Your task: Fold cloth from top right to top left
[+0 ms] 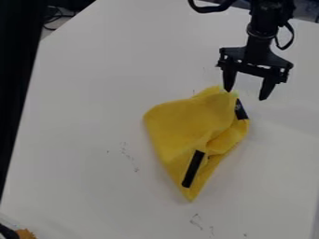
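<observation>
Camera view: we list one yellow cloth (pixel 181 126), on the tabletop (pixel 87 121), long axis far-to-near; one gripper (pixel 246 95), jaws parted, empty, at the cloth's far-right corner, our likely grasp point; bulk lying near-left of them.

Probably robotics lab, exact room type uncertain: black robot arm (pixel 268 17) with cable loops (pixel 213 9) just above end effector (pixel 246 95), plain white worktop (pixel 93 93) with dark scribbles (pixel 135 169) to lower left, loose cables (pixel 57 14) far to upper left
</observation>
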### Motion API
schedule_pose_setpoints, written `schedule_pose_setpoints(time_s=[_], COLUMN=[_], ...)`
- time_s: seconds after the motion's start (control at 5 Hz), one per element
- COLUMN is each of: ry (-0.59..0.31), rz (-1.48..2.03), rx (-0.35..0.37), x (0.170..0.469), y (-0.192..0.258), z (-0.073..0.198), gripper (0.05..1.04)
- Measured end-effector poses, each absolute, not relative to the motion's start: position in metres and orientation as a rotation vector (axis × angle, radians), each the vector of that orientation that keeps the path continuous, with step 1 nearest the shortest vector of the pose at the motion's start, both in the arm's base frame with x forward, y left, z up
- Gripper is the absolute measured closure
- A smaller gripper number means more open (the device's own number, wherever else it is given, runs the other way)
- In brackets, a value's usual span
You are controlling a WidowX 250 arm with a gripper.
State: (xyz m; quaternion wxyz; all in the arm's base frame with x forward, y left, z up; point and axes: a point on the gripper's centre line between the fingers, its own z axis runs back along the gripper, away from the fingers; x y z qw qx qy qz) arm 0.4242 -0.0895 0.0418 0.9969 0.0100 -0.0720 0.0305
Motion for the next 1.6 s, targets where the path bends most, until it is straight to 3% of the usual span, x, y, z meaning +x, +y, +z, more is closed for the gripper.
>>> schedule_pose_setpoints(time_s=[0.4,0.6,0.8,1.2,1.4,1.6], ry=[-0.137,-0.139,-0.124,-0.122,-0.121,-0.115], rz=[0.061,0.065,0.06,0.067,0.068,0.077], rx=[-0.009,-0.033,-0.045,-0.076,-0.085,-0.095], x=[0.426,0.427,0.426,0.427,0.429,0.435], y=[-0.086,-0.084,-0.085,-0.085,-0.086,-0.081], z=[0.036,0.031,0.02,0.015,0.013,0.011], gripper=[0.084,0.139,0.353,0.148,0.148,0.437])
